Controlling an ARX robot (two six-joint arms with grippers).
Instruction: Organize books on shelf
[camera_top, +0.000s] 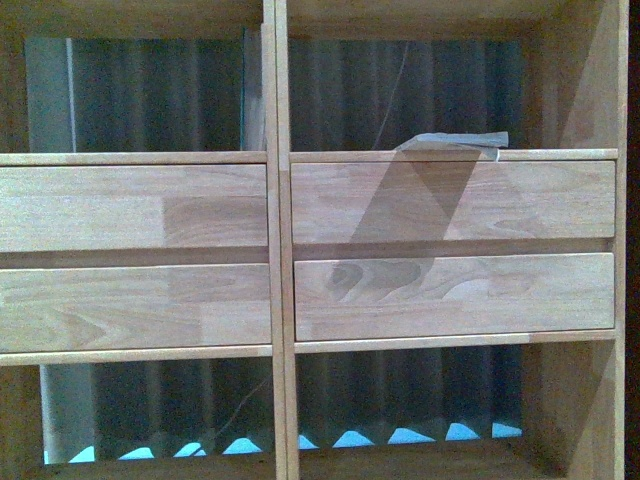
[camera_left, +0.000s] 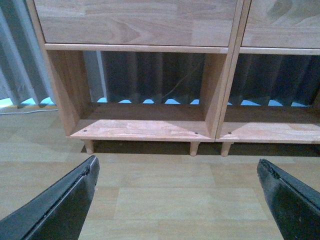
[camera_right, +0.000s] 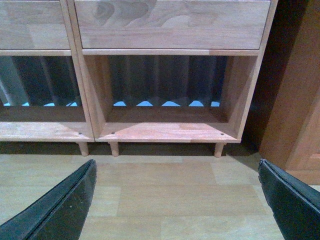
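Observation:
The light-wood shelf (camera_top: 275, 250) fills the front view, with four plain drawer fronts and open compartments above and below. A thin pale flat book (camera_top: 452, 141) lies on the board above the right drawers, seen edge-on; its cover does not show. The dark teal book is out of view. Neither arm shows in the front view. My left gripper (camera_left: 177, 165) is open and empty over the floor, facing the shelf's lower left compartment (camera_left: 145, 127). My right gripper (camera_right: 177, 165) is open and empty, facing the lower right compartment (camera_right: 167, 131).
A darker reddish cabinet (camera_right: 295, 100) stands close to the right of the shelf. A grey curtain (camera_top: 400, 95) hangs behind the open compartments. Short peg legs (camera_left: 194, 148) hold the shelf above the pale wood floor (camera_left: 175, 195).

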